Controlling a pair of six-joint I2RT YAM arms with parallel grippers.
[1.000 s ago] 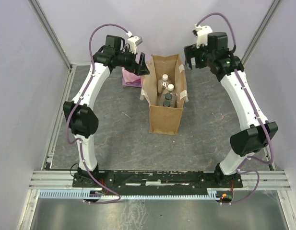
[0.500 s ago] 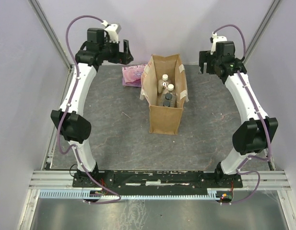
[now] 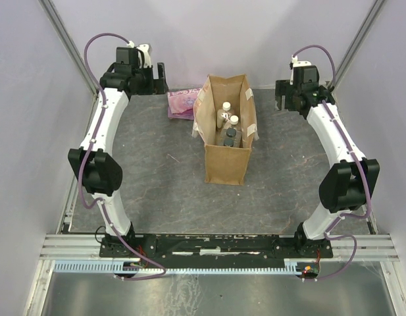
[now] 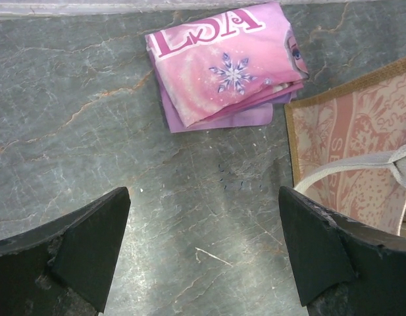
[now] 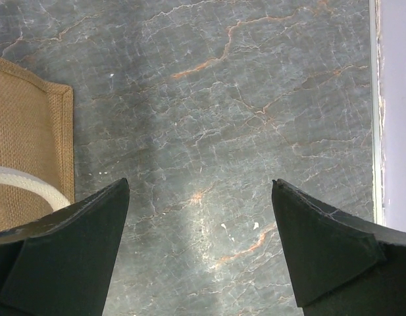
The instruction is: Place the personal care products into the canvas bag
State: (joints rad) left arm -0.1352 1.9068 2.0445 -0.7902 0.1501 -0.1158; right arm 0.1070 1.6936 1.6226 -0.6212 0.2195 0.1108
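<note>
The tan canvas bag (image 3: 226, 161) stands upright mid-table with its mouth open. Several small clear bottles (image 3: 229, 125) stand inside it, round white-capped ones behind and dark-capped ones in front. My left gripper (image 3: 158, 74) is open and empty, high at the far left, well left of the bag. In the left wrist view (image 4: 203, 250) it hangs over bare table, with the bag's edge and pale handle (image 4: 360, 168) at the right. My right gripper (image 3: 286, 95) is open and empty at the far right; its wrist view (image 5: 199, 243) shows the bag's corner (image 5: 28, 131) at the left.
A flat pink packet (image 3: 183, 102) lies on the table just left of the bag's far end, also in the left wrist view (image 4: 226, 62). Metal rails (image 3: 81, 158) border the table at the left and right. Purple walls close in on the left, right and far sides.
Both arms have drawn back from the bag, the left gripper going left and back, the right gripper going right and down. The bag and bottles have not moved.
</note>
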